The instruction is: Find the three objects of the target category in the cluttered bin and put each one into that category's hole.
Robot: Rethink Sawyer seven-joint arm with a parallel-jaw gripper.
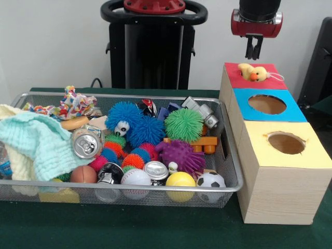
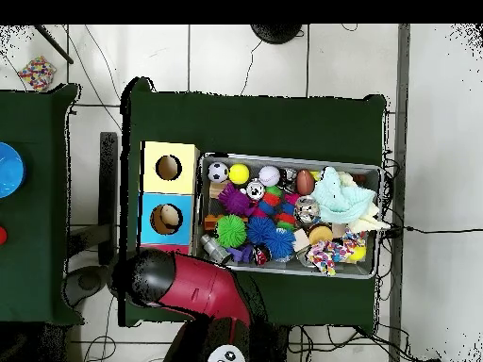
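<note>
We see a yellow plush duck (image 1: 252, 72) sitting on the red top section of the wooden sorting box (image 1: 280, 192), right over where that section's hole would be, so it covers the opening. The black two-finger gripper (image 1: 253, 52) hangs just above the duck, apart from it, fingers pressed close together and holding nothing. Next along the box: blue section with open round hole (image 1: 267, 104), then yellow section with open round hole (image 1: 286, 142); both openings are unobstructed. Box stands just beside the silver wire mesh bin (image 1: 231, 155), with a narrow gap between them. Bin is packed: blue spiky ball (image 1: 124, 114), green spiky ball (image 1: 184, 124), purple spiky ball (image 1: 180, 154), dented silver drink can (image 1: 86, 143), small soccer ball (image 1: 211, 180), yellow ball (image 1: 180, 180), mint green cloth (image 1: 39, 142) draped over the bin's edge. In the overhead view the red arm (image 2: 189, 283) covers the box's red end; bare green tablecloth (image 2: 255, 123) runs along the bin's long side.
</note>
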